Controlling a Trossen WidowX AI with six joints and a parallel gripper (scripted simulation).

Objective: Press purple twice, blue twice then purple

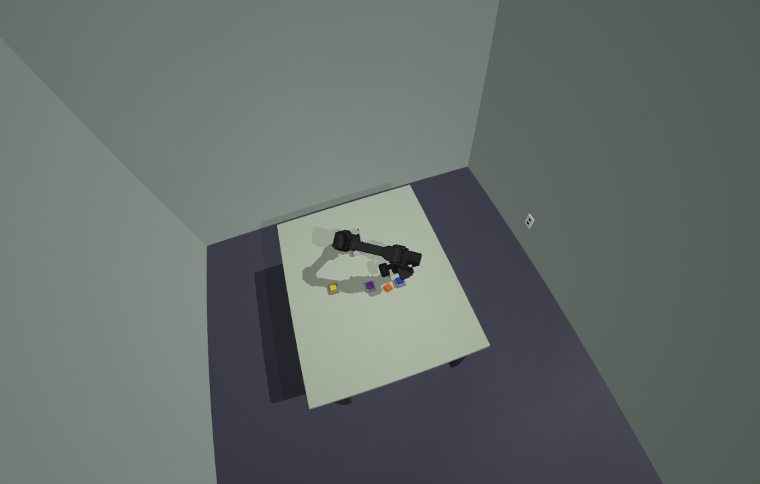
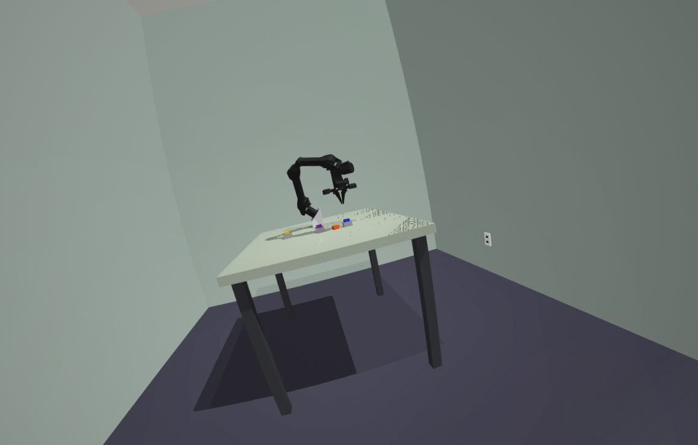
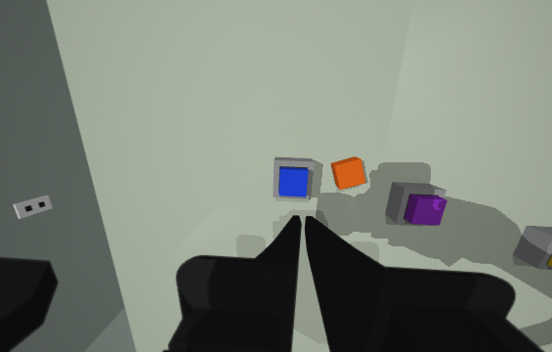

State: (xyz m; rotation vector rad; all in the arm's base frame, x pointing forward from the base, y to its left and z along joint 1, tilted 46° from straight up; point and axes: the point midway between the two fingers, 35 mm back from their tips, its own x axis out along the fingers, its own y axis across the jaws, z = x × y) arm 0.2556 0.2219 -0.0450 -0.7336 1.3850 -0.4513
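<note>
While the closed pincer (image 2: 343, 203) (image 3: 301, 222) pointed downward above the desk (image 1: 364, 355) (image 2: 307, 259) (image 3: 197, 88), the blue button (image 1: 399, 280) (image 2: 346, 220) (image 3: 293, 182) faced upward, its square cap showing no distinct long axis.

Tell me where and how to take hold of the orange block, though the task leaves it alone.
Grip the orange block by two opposite upright side faces, coming from straight above. It looks like a small, flat-topped cuboid with no handle. It sits turned relative to the blue button, so the jaws should probably be turned to match its sides.
</note>
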